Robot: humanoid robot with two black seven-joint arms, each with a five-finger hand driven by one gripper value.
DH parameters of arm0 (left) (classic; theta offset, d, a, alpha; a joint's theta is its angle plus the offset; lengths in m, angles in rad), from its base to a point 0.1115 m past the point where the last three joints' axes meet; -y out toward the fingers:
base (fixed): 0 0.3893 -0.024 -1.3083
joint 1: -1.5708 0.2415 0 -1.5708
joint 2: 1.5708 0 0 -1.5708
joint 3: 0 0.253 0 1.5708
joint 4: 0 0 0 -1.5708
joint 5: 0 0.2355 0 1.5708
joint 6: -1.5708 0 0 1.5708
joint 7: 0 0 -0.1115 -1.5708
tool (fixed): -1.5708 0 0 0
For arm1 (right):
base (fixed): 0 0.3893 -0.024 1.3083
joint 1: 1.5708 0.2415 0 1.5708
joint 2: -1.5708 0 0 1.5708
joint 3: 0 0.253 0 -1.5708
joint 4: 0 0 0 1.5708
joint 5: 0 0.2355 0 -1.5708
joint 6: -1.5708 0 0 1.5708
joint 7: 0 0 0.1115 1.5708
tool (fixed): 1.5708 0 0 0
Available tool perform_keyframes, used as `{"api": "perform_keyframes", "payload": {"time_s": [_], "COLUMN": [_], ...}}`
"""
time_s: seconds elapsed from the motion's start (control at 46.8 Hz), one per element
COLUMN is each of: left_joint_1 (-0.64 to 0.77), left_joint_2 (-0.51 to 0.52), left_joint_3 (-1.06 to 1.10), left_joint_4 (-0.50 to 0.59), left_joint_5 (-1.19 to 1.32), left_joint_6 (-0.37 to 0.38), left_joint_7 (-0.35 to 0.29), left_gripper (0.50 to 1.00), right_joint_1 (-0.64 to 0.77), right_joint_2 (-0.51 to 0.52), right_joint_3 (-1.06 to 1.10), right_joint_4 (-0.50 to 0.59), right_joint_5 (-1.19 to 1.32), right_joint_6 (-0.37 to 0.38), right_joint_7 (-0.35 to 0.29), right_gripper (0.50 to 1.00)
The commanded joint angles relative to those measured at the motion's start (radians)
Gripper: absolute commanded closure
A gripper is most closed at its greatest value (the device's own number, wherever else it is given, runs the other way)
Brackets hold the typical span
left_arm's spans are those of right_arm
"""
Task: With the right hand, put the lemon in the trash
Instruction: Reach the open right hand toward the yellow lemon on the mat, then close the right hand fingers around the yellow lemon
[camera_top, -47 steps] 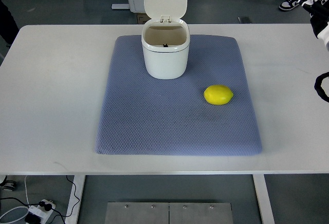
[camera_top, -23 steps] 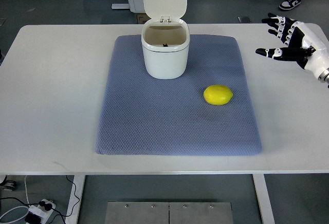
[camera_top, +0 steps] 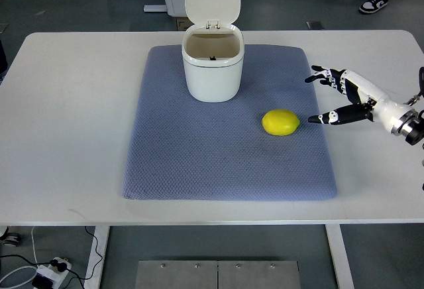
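Note:
A yellow lemon (camera_top: 281, 122) lies on the blue-grey mat (camera_top: 199, 163), right of centre. Behind it on the mat stands a small white trash bin (camera_top: 212, 70) with its lid flipped up and its mouth uncovered. My right hand (camera_top: 319, 98) comes in from the right edge, low over the mat's right border. Its fingers are spread and hold nothing; the thumb tip is a short way right of the lemon, not touching it. The left arm does not show.
The mat lies on a white table (camera_top: 73, 116). A person's shoes (camera_top: 370, 2) show on the floor beyond the far right corner. Cables and a power strip (camera_top: 50, 272) lie on the floor at the lower left.
My right hand has come down and leftward from the table's far right corner to just beside the lemon, fingers still spread. Lemon and bin have not moved.

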Motion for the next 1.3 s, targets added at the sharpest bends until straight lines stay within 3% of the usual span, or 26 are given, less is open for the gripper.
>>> {"api": "perform_keyframes", "payload": {"time_s": [0.0, 0.299, 0.641, 0.983, 1.282], "left_joint_1": [0.000, 0.000, 0.000, 0.000, 0.000], "left_joint_2": [0.000, 0.000, 0.000, 0.000, 0.000], "left_joint_3": [0.000, 0.000, 0.000, 0.000, 0.000], "left_joint_4": [0.000, 0.000, 0.000, 0.000, 0.000], "left_joint_5": [0.000, 0.000, 0.000, 0.000, 0.000], "left_joint_6": [0.000, 0.000, 0.000, 0.000, 0.000], "left_joint_7": [0.000, 0.000, 0.000, 0.000, 0.000], "left_gripper": [0.500, 0.500, 0.500, 0.500, 0.500], "right_joint_1": [0.021, 0.074, 0.073, 0.071, 0.081], "right_joint_2": [0.018, 0.112, 0.118, 0.125, 0.139], "right_joint_3": [-0.036, -0.171, -0.197, -0.225, -0.225], "right_joint_4": [0.000, -0.005, -0.023, -0.023, -0.023], "right_joint_5": [-0.001, -0.002, -0.007, -0.007, -0.006], "right_joint_6": [-0.024, -0.139, -0.148, -0.182, -0.182], "right_joint_7": [-0.002, -0.004, -0.005, -0.005, -0.010], "right_gripper": [0.500, 0.500, 0.505, 0.567, 0.580]}}
